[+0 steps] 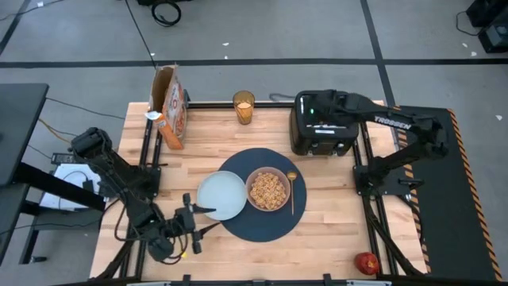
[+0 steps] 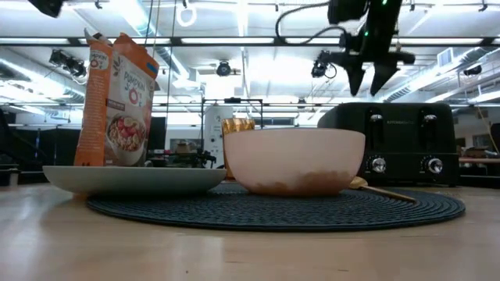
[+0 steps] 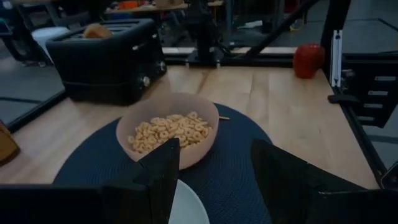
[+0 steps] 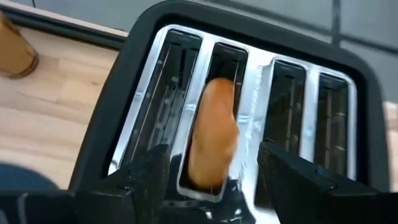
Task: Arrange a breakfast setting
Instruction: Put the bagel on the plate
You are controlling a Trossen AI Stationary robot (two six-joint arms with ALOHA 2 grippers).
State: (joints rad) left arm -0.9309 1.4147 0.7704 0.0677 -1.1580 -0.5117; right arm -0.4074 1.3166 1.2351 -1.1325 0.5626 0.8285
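The dark-blue mat [image 1: 262,226] lies mid-table. On it stand the pinkish bowl [image 1: 268,189] of cereal and the gold spoon [image 1: 292,191]. The pale blue-green plate [image 1: 222,195] rests partly on the mat's left edge. My left gripper [image 1: 203,219] is open at the plate's near-left rim [image 3: 186,208], which shows low between its fingers. My right gripper [image 4: 214,180] hangs open over the black toaster [image 1: 321,127], its fingers on either side of the toast [image 4: 214,134] standing in a slot. The amber glass [image 1: 244,107] stands at the far edge and the red apple [image 1: 366,263] at the near right corner.
The cereal box [image 1: 169,107] stands at the far left beside the glass. The toaster fills the far right of the table. In the low view my right gripper [image 2: 373,70] points down above the toaster [image 2: 391,144]. Bare wood lies right of the mat.
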